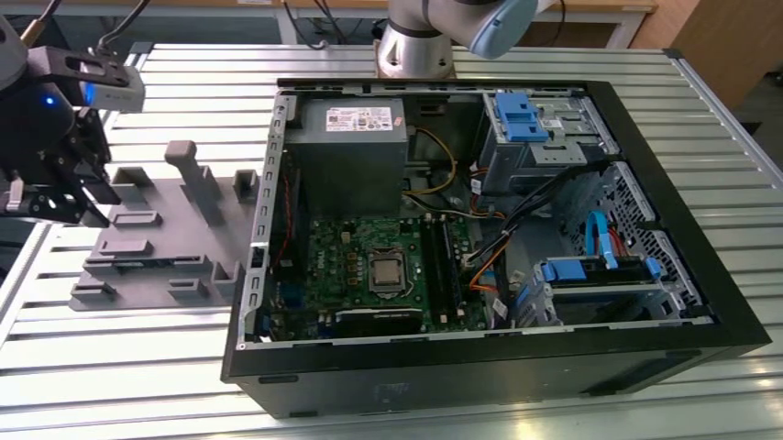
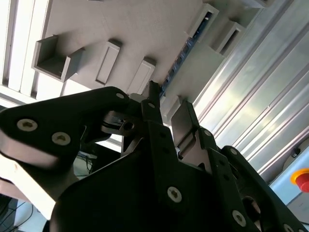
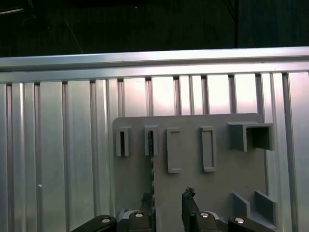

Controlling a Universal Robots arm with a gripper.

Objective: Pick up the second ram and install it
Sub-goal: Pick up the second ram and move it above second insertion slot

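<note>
We find the spread, empty end effector (image 2: 167,102) with the second ram (image 2: 185,48) at its twelve o'clock, long axis pointing away.

Black gripper (image 2: 166,104) with silver screws; silver arm (image 1: 413,46) with a pale blue joint cap.

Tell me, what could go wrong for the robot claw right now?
The second ram stands edge-up in a narrow slot of the grey fixture. In the first wrist view it lines up closer to one finger than to the middle of the open gripper, so that finger might bump its edge. Raised fixture blocks also sit close by and could catch a finger.
</note>
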